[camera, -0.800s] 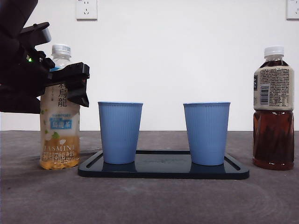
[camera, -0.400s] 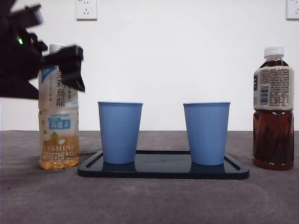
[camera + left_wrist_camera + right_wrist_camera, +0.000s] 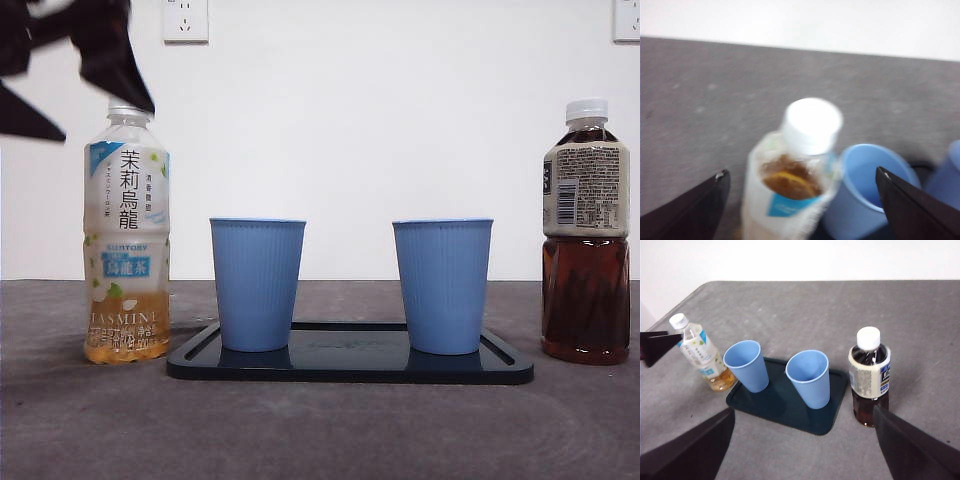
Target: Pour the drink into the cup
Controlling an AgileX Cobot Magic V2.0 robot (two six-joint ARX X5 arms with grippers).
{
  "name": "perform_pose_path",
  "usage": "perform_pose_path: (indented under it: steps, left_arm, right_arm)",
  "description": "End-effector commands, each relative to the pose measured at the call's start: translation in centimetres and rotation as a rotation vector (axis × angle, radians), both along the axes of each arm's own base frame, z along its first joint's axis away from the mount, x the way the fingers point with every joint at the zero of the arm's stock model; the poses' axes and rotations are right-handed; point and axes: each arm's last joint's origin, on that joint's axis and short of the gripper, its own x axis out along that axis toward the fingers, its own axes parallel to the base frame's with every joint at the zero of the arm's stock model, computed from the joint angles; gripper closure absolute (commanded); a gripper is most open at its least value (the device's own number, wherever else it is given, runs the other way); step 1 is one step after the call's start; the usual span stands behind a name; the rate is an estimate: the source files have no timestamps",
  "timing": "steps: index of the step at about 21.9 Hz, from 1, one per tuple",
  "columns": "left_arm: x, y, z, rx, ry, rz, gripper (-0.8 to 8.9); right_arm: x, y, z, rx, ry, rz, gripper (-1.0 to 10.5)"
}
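— Largest first? Dark tray (image 3: 350, 366) as landmark, flat on the grey table (image 3: 320, 430), carrying two blue ribbed paper cups: left cup (image 3: 257, 285), right cup (image 3: 442, 286). Both upright, apart from each other, apparently empty in the right wrist view.

— And the drinks? Two bottles, both capped, both off the tray. Jasmine tea bottle (image 3: 126, 232) just beside the tray's left end, only a shallow layer of amber tea at the bottom. Dark tea bottle (image 3: 585, 230) just beyond the tray's right end, over half full.

— Handling? Probably light and top-empty for the jasmine bottle, thin plastic likely to dent under a hard squeeze, label wrap possibly slick; best taken around the labelled middle. Dark bottle likely heavier, steadier. Caps to come off before any pouring.

— Grippers? Left gripper (image 3: 800, 200) on the near side of the jasmine bottle, about level with its cap, jaws spread wide to either side, touching nothing. Right gripper (image 3: 802, 440) high and well back from the tray, jaws likewise parted, holding nothing.

— Count? One tray, two cups, two bottles, two grippers.
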Motion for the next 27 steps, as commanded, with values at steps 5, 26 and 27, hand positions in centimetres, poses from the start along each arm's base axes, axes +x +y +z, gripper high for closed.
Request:
perform_pose_path:
  steps: [5, 26, 27]
  left_arm:
    - [-3.9, 1.1, 2.7, -0.092, 0.025, -0.138, 3.45]
    - [-13.8, 6.3, 13.5, 0.000, -0.058, -0.429, 3.45]
    - [-14.0, 6.4, 13.7, 0.015, -0.074, -0.434, 3.45]
  right_arm:
    - [-0.1, -0.1, 0.7, 0.020, -0.039, 0.000, 5.1]
    - [-0.5, 0.6, 1.2, 0.078, -0.075, 0.272, 4.9]
    - [-0.5, 0.6, 1.2, 0.078, -0.075, 0.272, 4.7]
